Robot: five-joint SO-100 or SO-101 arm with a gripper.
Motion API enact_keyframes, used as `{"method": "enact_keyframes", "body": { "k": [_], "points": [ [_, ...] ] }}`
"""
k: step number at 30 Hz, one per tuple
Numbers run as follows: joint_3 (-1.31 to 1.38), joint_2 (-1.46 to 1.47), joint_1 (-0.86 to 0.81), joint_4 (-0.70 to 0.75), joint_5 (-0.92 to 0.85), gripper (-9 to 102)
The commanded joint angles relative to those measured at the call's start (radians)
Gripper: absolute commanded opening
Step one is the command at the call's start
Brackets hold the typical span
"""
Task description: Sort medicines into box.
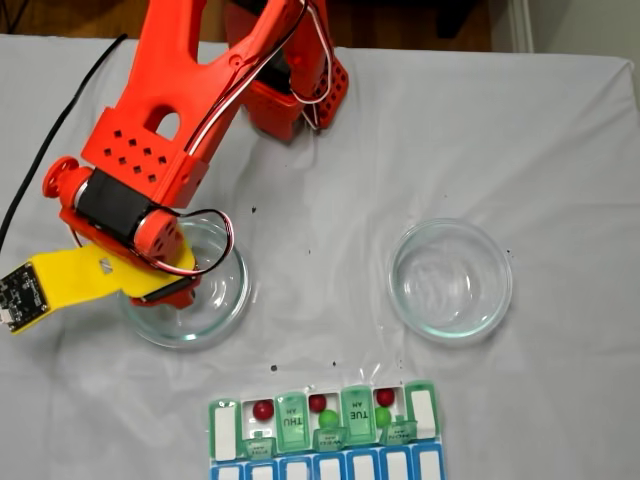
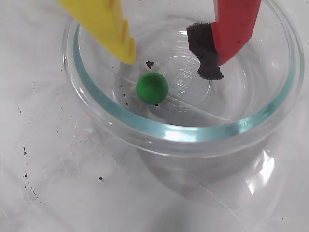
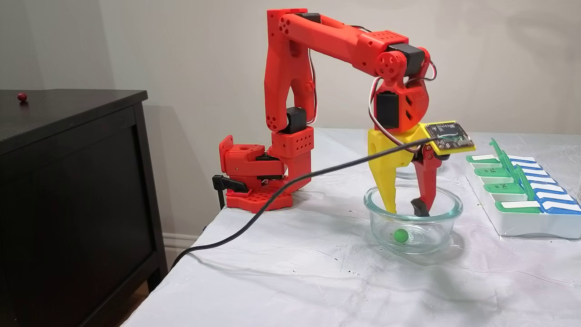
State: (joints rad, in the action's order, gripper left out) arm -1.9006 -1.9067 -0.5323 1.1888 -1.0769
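One green pill point(image 2: 152, 88) lies on the bottom of the left glass dish point(image 2: 193, 133), which shows as the dish point(image 3: 435, 236) in a fixed view from the side. My gripper point(image 2: 171, 65) hangs open inside this dish, just above the pill. Its yellow finger point(image 2: 123, 43) is on one side and its red finger with the black pad point(image 2: 205, 53) on the other; from the side the gripper point(image 3: 405, 210) holds nothing. The box point(image 1: 290, 420) lies at the table's near edge with three dark red pills point(image 1: 263, 409) and two green pills point(image 1: 328, 418) in its open cells.
A second glass dish point(image 1: 450, 280) stands to the right of the first. The arm's base point(image 3: 258, 181) and a black cable point(image 3: 272, 204) sit at the table's edge. A black cabinet point(image 3: 68, 181) beside the table carries a lone red pill point(image 3: 22, 96).
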Motion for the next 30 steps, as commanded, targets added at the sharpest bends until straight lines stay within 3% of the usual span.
{"method": "enact_keyframes", "body": {
  "k": [1,30],
  "points": [
    [0.094,-0.003,0.005,0.012,-0.023,23],
    [0.12,0.087,-0.023,-0.028,-0.095,23]
  ]
}}
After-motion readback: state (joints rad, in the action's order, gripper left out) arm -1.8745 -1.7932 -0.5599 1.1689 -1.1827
